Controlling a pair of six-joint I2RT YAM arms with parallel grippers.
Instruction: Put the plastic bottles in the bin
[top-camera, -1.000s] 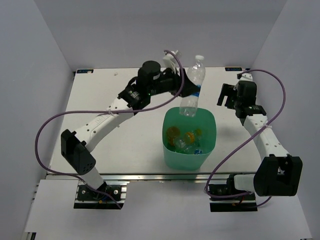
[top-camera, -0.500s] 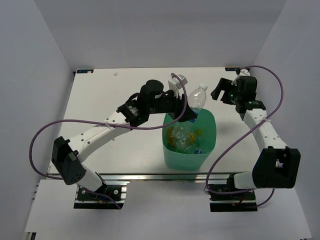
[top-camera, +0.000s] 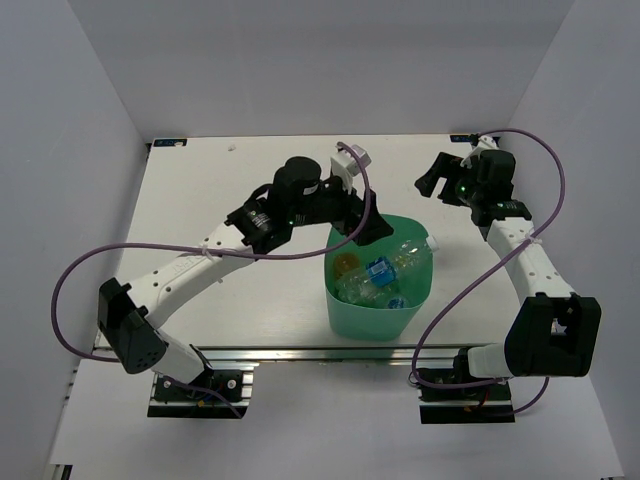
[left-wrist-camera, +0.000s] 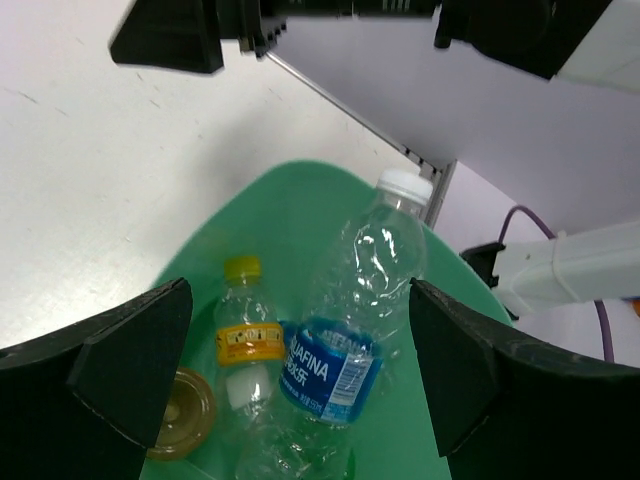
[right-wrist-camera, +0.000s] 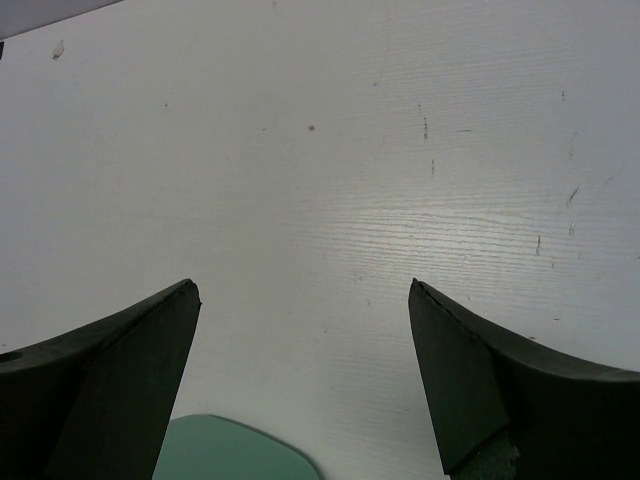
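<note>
Left tool (left-wrist-camera: 300, 290) stands wide and empty above the bin (top-camera: 372, 318). Right tool (right-wrist-camera: 303, 285) is also wide, beyond the bin's far right corner. Bottles (top-camera: 385, 272) lie inside the bin. Expect them to be light, thin-walled and slippery; you should grip mid-body, gently.

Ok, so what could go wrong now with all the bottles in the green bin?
1. The blue-label bottle lies on top of the pile with its white cap up by the rim of the bin, so a bump might tip it out.
2. The left claw hangs open, low over the bin's far rim. If it pulls back carelessly, it might catch the rim and shove the bin.
</note>
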